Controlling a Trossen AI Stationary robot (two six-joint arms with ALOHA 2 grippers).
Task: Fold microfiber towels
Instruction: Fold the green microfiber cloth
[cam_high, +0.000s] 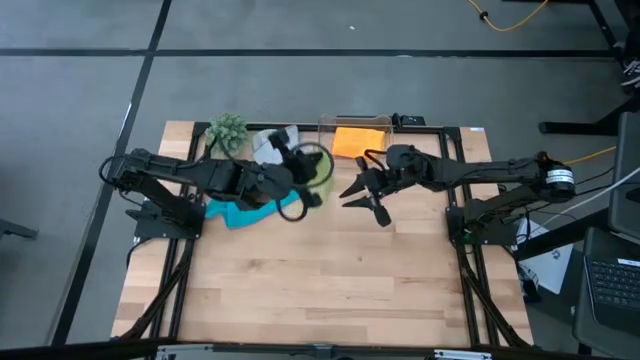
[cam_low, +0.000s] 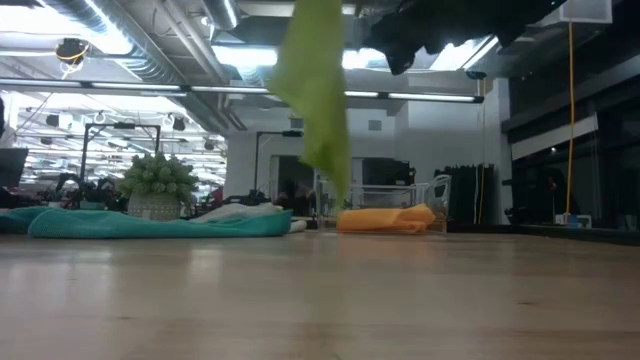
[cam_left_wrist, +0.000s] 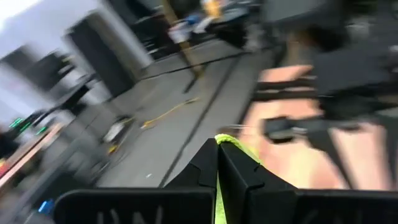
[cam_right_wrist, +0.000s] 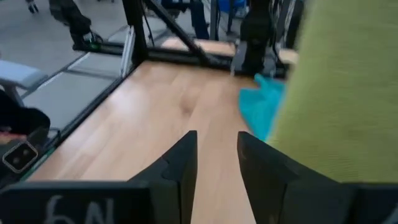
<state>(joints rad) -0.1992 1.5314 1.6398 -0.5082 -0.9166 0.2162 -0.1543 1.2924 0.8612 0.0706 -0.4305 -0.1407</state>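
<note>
The lime green towel hangs in the air over the table's far middle, with my left gripper shut on its top. My right gripper stands open just to the right of it, nothing between its fingers; the green towel shows beside them. The turquoise towel lies bunched on the table under my left arm. Behind it lies the light grey towel. The orange towel lies folded in the clear box. My left gripper pinches the green towel's upper part between its two shut fingers, which point roughly level toward the table's right. The towel hangs slack below them as a narrow drape, and its lower end is clear of the table top.
A small green plant stands at the far left by the grey towel. The clear box stands at the far edge. The near half of the wooden table is bare wood.
</note>
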